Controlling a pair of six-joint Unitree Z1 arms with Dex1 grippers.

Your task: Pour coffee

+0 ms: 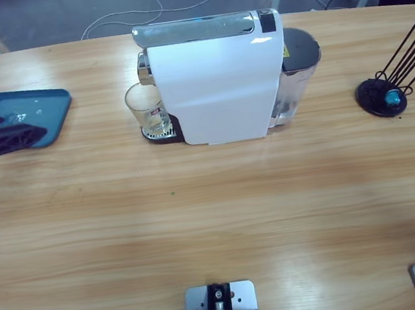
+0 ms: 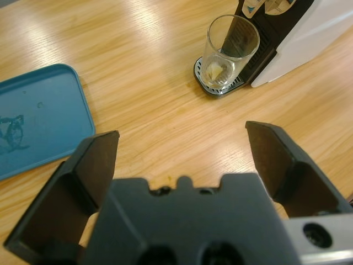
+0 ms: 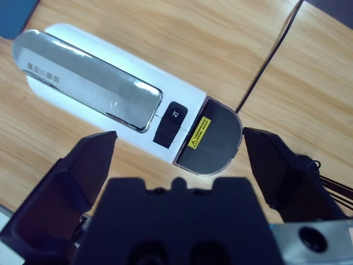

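High view showed you broad bare table [image 1: 216, 222] in front of the coffee machine [image 1: 216, 77], with your left gripper [image 1: 3, 140] spread wide over the blue tray [image 1: 29, 109] at the left edge. Your right gripper [image 3: 179, 160] hung spread above the machine's top. The glass [image 2: 229, 52] stood on the drip tray under the spout; I could not tell whether it held coffee.

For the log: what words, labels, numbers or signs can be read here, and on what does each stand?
No text can be read outright.
Yellow warning label on the coffee machine's dark tank lid: print too small to read.
Black button on the machine's top: a small white symbol, not legible.
Grey marks on the chrome lid: blurred.
Red logo on the glass: unreadable.
Faint drawing on the blue tray: no words made out.
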